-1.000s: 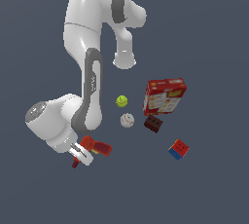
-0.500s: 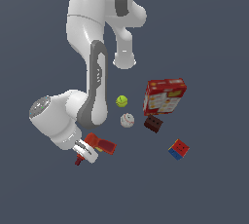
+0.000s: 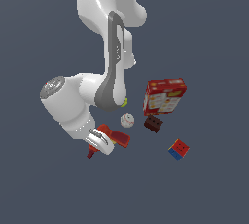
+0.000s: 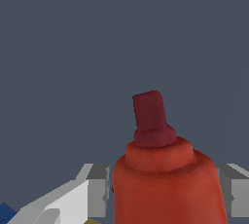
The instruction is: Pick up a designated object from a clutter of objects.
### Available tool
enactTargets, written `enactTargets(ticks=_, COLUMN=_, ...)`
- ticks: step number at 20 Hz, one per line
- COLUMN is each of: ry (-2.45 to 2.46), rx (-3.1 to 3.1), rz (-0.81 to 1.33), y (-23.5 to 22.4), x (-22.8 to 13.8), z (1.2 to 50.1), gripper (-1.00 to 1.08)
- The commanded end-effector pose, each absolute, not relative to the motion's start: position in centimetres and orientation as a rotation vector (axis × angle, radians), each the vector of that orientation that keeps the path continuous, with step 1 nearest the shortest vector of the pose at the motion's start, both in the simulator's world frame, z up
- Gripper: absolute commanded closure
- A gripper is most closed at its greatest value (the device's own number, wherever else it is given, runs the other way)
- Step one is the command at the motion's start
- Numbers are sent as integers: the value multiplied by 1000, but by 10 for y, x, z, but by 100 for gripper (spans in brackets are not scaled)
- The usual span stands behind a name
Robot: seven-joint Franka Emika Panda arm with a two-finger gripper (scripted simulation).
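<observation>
Lift step: gripper (image 4: 163, 191) jaws flank the bottle (image 4: 165, 179), lower centre.
Closure confirmed; you hold it and are lifting.

Red-orange bottle (image 3: 115, 138) (image 4: 165, 184) between fingers (image 4: 97, 189), clutter nearby.

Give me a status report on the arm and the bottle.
Gripper astride the bottle, one finger on each side; contact confirmed. Bottle apart from baseball and the rest of the clutter. Nothing in the way.

Matt red plastic bottle (image 4: 168, 184); glossy white arm (image 3: 73, 103); printed cardboard box (image 3: 164, 95).
</observation>
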State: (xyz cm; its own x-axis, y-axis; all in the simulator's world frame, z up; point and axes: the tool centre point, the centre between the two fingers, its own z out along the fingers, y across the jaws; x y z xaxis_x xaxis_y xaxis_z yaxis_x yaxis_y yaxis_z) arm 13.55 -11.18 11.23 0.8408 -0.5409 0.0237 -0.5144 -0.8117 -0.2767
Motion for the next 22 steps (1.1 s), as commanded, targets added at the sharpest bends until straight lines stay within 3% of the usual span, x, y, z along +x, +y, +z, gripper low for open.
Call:
enactTargets(ticks=1, ry=804, rx=-2759, rz=-155, y=-90, x=133, z=139, gripper=108)
enactTargets(ticks=22, ry=808, rx=-2761, rz=-158, y=93, x=105, z=340, gripper=108)
